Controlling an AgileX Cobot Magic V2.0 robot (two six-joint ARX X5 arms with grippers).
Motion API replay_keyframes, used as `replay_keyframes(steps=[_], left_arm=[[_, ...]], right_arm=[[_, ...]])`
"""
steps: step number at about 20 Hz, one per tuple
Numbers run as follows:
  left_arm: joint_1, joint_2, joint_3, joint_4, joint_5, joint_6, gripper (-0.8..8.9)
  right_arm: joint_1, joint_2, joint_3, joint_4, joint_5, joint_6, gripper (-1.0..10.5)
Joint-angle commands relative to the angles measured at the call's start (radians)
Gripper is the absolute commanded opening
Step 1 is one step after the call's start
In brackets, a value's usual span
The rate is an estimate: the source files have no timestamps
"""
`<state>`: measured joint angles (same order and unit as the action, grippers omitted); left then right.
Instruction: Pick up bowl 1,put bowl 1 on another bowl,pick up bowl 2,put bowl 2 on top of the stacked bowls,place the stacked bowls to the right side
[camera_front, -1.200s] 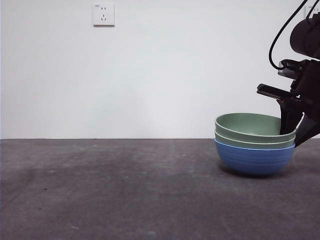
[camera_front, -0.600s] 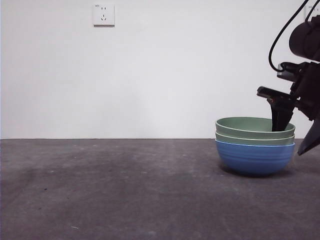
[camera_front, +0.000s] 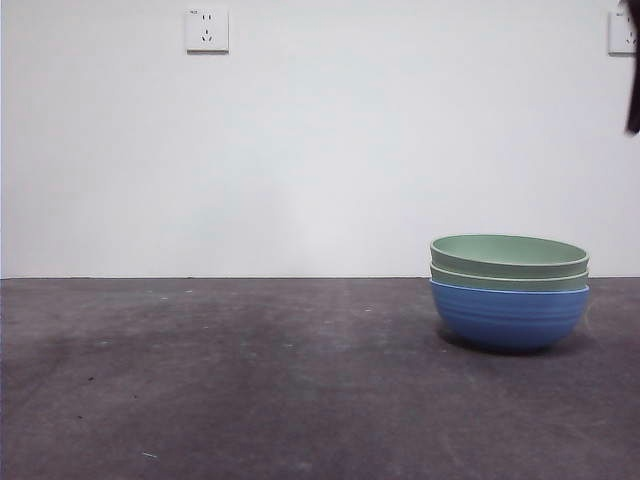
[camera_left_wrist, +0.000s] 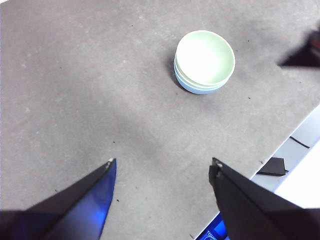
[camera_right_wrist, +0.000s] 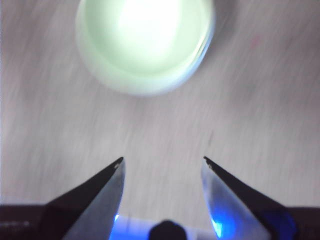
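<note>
Broadly, the grey table (camera_front: 220, 380) lies bare from 9 o'clock through the middle of the front view. At 4 o'clock sit the stacked bowls (camera_front: 509, 290): another bowl (camera_front: 509, 318) lowest, bowl 1 (camera_front: 509, 281) a thin rim, bowl 2 (camera_front: 509, 255) on top. Right gripper (camera_right_wrist: 162, 160) is above them, blurred, jaws wide apart, holding nothing. Left gripper (camera_left_wrist: 162, 167) hangs well apart, likewise spread and empty.

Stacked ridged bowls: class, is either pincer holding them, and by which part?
Neither: left pincer and right pincer are open, apart from the stacked ridged bowls.
</note>
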<state>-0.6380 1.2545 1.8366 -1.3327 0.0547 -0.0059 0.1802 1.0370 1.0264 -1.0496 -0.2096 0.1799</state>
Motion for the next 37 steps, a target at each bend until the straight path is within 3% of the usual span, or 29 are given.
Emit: replay_keyframes(steps=[1, 5, 6, 8, 9, 29, 31, 35, 37], left_arm=[[-0.003, 0.000, -0.002, -0.009, 0.003, 0.036, 3.14], [-0.003, 0.000, -0.002, -0.040, 0.003, 0.037, 3.07], [-0.003, 0.000, -0.002, -0.048, 0.003, 0.040, 2.75], [-0.003, 0.000, -0.002, -0.050, 0.003, 0.057, 0.40], [-0.003, 0.000, -0.002, -0.050, 0.003, 0.061, -0.11], [-0.003, 0.000, -0.002, -0.047, 0.001, 0.061, -0.02], [0.014, -0.011, -0.003, -0.030, -0.013, 0.120, -0.02], [0.163, -0.114, -0.028, 0.265, 0.090, 0.262, -0.02], [0.252, -0.198, -0.088, 0.401, 0.185, 0.272, -0.02]], right_arm=[[0.052, -0.094, -0.006, -0.089, -0.001, -0.013, 2.6], [0.103, -0.222, -0.006, -0.162, 0.000, 0.014, 2.3], [0.105, -0.238, -0.006, -0.170, -0.001, 0.013, 1.5], [0.105, -0.261, -0.006, -0.179, -0.002, -0.007, 0.0], [0.105, -0.266, -0.006, -0.184, -0.002, -0.016, -0.1], [0.104, -0.265, -0.006, -0.190, 0.003, -0.013, 0.0], [0.104, -0.265, -0.006, -0.190, 0.003, -0.013, 0.0], [0.104, -0.265, -0.006, -0.190, 0.003, -0.013, 0.0], [0.104, -0.265, -0.006, -0.190, 0.003, -0.013, 0.0]])
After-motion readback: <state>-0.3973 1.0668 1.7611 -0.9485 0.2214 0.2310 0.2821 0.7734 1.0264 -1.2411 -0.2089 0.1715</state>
